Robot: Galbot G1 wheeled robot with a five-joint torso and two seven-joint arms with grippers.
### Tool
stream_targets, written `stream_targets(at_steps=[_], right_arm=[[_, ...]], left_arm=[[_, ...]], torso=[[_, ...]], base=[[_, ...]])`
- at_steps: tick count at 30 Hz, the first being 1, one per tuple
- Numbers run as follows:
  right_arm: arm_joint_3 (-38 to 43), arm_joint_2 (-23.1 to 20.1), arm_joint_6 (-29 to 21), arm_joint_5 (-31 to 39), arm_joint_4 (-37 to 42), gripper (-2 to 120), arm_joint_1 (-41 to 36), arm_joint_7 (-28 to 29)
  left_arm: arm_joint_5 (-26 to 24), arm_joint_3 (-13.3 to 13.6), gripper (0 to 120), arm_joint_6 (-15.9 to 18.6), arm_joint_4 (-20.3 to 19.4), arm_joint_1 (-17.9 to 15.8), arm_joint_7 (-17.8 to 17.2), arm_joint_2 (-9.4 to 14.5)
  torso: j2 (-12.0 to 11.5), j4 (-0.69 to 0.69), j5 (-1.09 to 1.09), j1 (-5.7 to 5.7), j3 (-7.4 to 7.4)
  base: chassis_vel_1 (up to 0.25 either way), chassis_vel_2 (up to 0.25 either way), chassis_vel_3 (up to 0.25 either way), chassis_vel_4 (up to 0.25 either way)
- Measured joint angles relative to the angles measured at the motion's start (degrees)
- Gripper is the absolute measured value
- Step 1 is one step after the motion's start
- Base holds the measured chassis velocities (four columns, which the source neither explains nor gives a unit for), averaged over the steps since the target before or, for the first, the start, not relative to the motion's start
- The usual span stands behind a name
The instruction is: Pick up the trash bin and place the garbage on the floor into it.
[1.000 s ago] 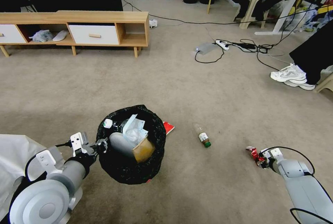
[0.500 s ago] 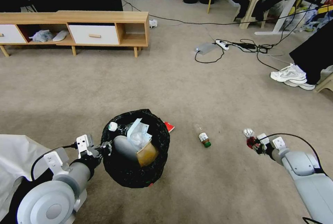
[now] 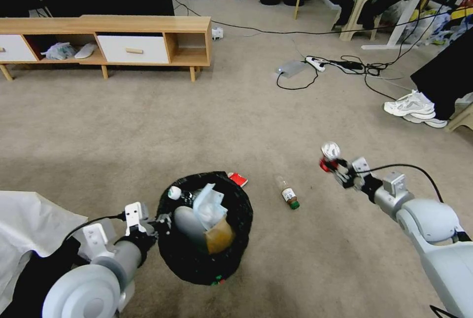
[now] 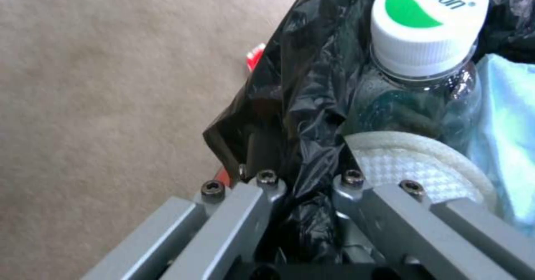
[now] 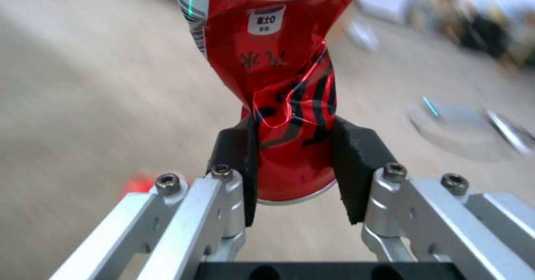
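My left gripper is shut on the near-left rim of the trash bin, holding it above the floor. The left wrist view has its fingers pinching the black bag beside a white-capped bottle. Tissues and a brown box also lie in the bin. My right gripper is shut on a crushed red can, raised in the air right of the bin; its pads clamp the can. A small bottle and a red carton lie on the carpet.
A wooden TV cabinet stands at the far left. A grey power brick with black cables lies mid-room, and white sneakers sit at the right. A white sheet covers the near left.
My right gripper has lifted the can off the carpet and carried it up and leftward. The left arm has shifted the bin to the right and nearer to me.
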Motion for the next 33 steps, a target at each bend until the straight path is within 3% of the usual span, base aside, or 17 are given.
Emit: stream_targets(at_steps=[6,8,15,23,33], right_arm=[[-3.99,0.64,4.96,6.99,3.92,27,2.25,-5.42],[-6.73,1.3,8.64,8.8,4.25,27,3.45,-9.66],[-12.83,2.91,14.9,10.15,3.09,27,5.3,-14.58],[-17.23,5.3,16.48,6.99,1.59,27,5.42,-16.95],[-17.55,5.21,16.98,4.34,0.54,27,4.3,-22.15]], left_arm=[[0.24,3.28,4,0.23,-0.19,-0.36,-0.04,0.23],[0.17,4.6,4,0.41,-0.19,-0.98,-0.01,0.27],[-1.11,5.58,4,0.88,0.0,-2.43,0.46,-0.25],[-2.17,5.58,4,0.94,0.0,-3.41,1.46,-0.58],[-2.97,4.95,4,0.99,-0.55,-3.9,1.7,-0.57]], torso=[[0.0,0.0,0.01,0.0,0.0],[0.0,-0.01,0.01,0.0,0.0],[0.0,-0.01,0.01,0.0,0.0],[0.0,0.0,0.01,0.0,0.0],[0.0,-0.01,0.02,0.0,0.0]], base=[[0.0,0.0,0.0,0.0],[0.0,0.0,0.0,0.0],[0.0,0.0,0.0,0.0],[0.0,0.0,0.0,0.0],[0.0,0.0,0.0,0.0]])
